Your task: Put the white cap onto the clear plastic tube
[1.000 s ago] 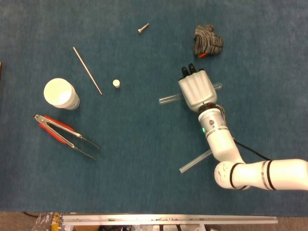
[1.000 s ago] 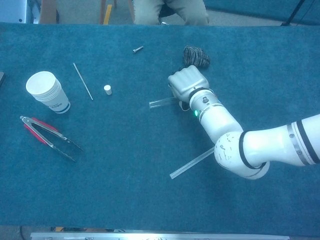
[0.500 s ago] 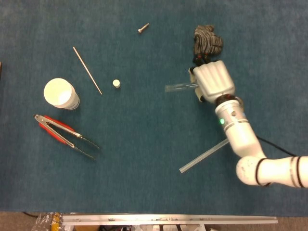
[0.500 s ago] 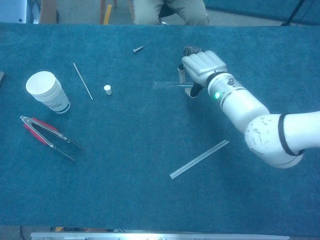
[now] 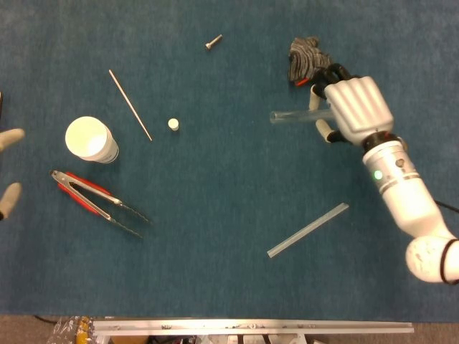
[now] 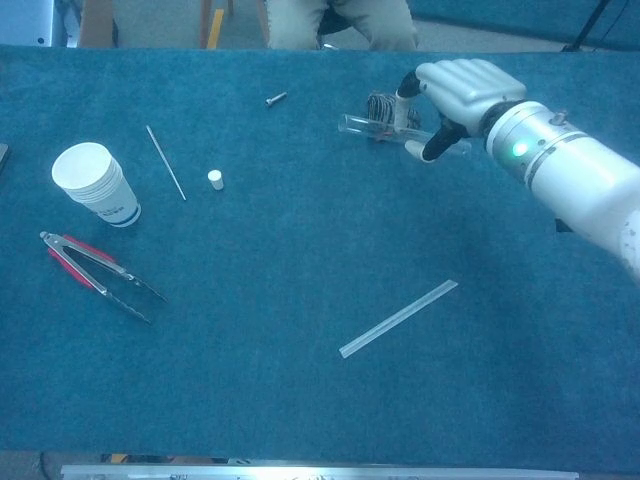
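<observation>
My right hand [image 5: 353,107] [image 6: 455,90] holds the clear plastic tube [image 5: 288,115] [image 6: 375,128] lifted off the blue table, the tube lying level and pointing left. The small white cap [image 5: 173,124] [image 6: 215,179] stands on the cloth well to the left of the tube, untouched. Of my left hand only pale fingertips [image 5: 10,137] show at the left edge of the head view, apart and with nothing seen between them; the chest view does not show it.
A white paper cup [image 5: 91,139] [image 6: 93,182] and red-handled tongs [image 5: 97,201] [image 6: 96,273] sit at the left. A thin metal rod [image 5: 130,104], a screw [image 5: 212,42], a dark crumpled object [image 5: 305,59] and a flat clear strip [image 5: 308,229] [image 6: 398,318] also lie on the table.
My right hand has lifted the clear tube off the table and carried it up and to the right. Left fingertips have appeared at the left edge of the head view.
</observation>
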`<state>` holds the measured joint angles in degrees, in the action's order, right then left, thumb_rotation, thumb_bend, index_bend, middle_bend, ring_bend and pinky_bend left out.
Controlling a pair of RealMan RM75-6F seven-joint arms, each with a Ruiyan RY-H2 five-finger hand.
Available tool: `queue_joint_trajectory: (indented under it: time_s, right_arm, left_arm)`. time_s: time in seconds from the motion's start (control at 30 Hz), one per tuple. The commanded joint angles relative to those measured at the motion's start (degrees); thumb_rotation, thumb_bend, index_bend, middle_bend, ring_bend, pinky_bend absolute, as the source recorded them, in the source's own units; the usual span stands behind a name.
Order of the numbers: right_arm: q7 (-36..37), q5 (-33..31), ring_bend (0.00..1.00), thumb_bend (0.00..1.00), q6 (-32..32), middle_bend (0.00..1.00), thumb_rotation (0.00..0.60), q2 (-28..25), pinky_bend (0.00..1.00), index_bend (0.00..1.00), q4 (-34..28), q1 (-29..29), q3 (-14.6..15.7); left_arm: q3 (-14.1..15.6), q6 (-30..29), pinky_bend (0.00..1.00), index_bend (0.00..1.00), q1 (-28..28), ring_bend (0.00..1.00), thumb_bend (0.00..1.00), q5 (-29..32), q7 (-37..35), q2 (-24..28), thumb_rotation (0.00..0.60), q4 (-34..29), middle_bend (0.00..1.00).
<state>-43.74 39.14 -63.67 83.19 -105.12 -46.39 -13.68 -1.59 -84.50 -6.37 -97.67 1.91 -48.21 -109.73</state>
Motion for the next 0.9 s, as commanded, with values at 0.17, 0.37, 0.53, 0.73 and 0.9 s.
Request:
queue_joint_trajectory:
  time_s: [0.17, 0.37, 0.53, 0.73, 0.9]
  right_arm:
    - [2.34, 0.29, 0.14, 0.4, -0.51, 0.24, 0.6, -6.5, 0.4, 0.65, -5.02, 0.56, -0.43]
    - [3.61, 0.29, 0.14, 0.4, -0.76, 0.24, 0.6, -10.42, 0.4, 0.65, -7.42, 1.03, 0.11]
    - [4.57, 0.26, 0.14, 0.4, -0.44, 0.24, 0.6, -12.61, 0.4, 0.65, -8.61, 1.26, 1.06]
    - [6.15, 0.51, 0.14, 0.4, -0.09, 0.24, 0.6, -14.71, 0.4, 0.65, -9.77, 1.38, 1.46]
    - [7.52, 0.86, 0.14, 0.4, 0.41, 0.24, 0.6, -15.76, 0.4, 0.65, -9.74, 1.42, 1.97]
  left_arm:
    - [-2.39, 8.48, 0.0, 0.23, -6.46, 0.0, 0.32, 3.42, 3.01, -2.52, 0.6, -2.9, 0.05]
    - [-4.71, 14.55, 0.0, 0.25, -11.25, 0.0, 0.32, 9.04, 6.36, -6.75, 0.6, -3.5, 0.04]
    - [-6.01, 18.31, 0.0, 0.26, -14.91, 0.0, 0.32, 12.97, 9.41, -11.91, 0.6, -3.26, 0.04]
    - [-6.85, 20.99, 0.0, 0.26, -18.32, 0.0, 0.32, 16.78, 14.8, -17.46, 0.6, -2.53, 0.04]
    - [-7.42, 23.32, 0.0, 0.29, -21.36, 0.0, 0.32, 20.68, 19.12, -21.9, 0.6, -0.96, 0.04]
